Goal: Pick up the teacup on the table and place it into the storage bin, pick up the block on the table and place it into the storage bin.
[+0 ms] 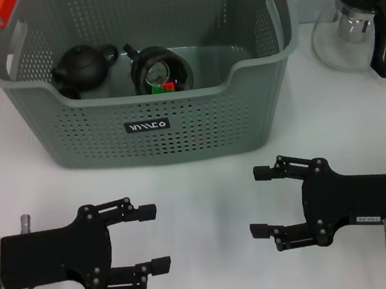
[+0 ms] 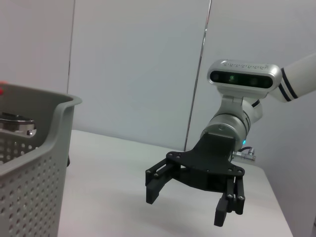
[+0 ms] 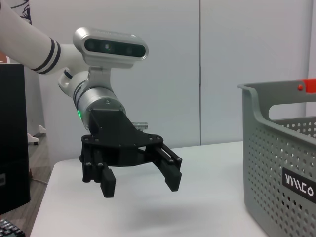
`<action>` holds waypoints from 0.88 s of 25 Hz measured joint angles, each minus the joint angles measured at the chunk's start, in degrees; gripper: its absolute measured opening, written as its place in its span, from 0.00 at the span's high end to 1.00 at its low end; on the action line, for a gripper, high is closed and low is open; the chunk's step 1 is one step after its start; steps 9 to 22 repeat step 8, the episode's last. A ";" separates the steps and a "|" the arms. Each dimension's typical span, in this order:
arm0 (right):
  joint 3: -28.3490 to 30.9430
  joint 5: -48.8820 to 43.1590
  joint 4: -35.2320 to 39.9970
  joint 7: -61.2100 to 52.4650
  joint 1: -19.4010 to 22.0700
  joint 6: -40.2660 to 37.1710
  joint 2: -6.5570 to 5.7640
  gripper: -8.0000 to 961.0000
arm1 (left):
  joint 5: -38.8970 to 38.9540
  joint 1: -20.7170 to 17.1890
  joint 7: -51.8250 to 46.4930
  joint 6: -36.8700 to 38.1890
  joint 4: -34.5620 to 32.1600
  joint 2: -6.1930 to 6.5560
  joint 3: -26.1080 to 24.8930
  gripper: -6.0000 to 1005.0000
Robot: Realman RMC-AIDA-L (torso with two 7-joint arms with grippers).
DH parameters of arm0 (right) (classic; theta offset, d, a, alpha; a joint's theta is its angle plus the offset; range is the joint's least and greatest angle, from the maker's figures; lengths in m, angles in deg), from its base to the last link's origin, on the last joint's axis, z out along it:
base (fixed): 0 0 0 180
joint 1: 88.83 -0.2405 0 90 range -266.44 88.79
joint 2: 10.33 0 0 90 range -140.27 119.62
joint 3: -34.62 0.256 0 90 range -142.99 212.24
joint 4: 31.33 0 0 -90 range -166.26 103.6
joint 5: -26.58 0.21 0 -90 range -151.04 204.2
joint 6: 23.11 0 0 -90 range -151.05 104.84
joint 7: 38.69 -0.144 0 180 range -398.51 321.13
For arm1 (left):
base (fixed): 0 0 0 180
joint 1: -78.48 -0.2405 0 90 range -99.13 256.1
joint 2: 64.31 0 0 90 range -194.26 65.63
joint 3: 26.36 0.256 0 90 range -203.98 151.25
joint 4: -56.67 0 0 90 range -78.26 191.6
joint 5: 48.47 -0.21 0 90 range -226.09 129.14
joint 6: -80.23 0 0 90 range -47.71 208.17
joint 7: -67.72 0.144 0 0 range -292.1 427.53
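With both items apparently inside the storage bin [image 1: 156, 131], the left pincer [image 1: 152, 238] and right pincer [image 1: 260, 202] hover open and empty over the surface [image 1: 208, 206], and should clear the rim.

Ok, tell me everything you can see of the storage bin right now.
The storage bin is a large grey-green plastic basket with perforated walls, orange-red handles at its top corners and a small black label with white lettering on the near wall. It stands upright on the white table, beyond both open grippers, neither touching it. Inside lie a dark teapot and a dark round cup-like vessel with something red and green in it.
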 joint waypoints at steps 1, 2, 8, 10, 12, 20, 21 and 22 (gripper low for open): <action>0.00 0.00 0.00 0.00 0.00 0.02 0.00 0.05 | 0.00 0.00 0.00 -0.13 0.02 0.00 0.02 0.21; 0.00 0.00 0.00 0.00 0.00 0.04 0.00 0.05 | 0.00 0.00 0.00 -0.18 0.04 0.00 0.04 0.21; 0.00 0.00 -0.06 0.00 0.00 0.05 0.04 0.05 | 0.01 0.00 0.00 -0.21 0.11 0.00 0.02 0.21; 0.00 0.00 -0.06 0.00 0.00 0.05 0.04 0.05 | 0.01 0.00 0.00 -0.21 0.11 0.00 0.02 0.21; 0.00 0.00 -0.06 0.00 0.00 0.05 0.04 0.05 | 0.01 0.00 0.00 -0.21 0.11 0.00 0.02 0.21; 0.00 0.00 -0.06 0.00 0.00 0.05 0.04 0.05 | 0.01 0.00 0.00 -0.21 0.11 0.00 0.02 0.21; 0.00 0.00 -0.06 0.00 0.00 0.05 0.04 0.05 | 0.01 0.00 0.00 -0.21 0.11 0.00 0.02 0.21; 0.00 0.00 -0.06 0.00 0.00 0.05 0.04 0.05 | 0.01 0.00 0.00 -0.21 0.11 0.00 0.02 0.21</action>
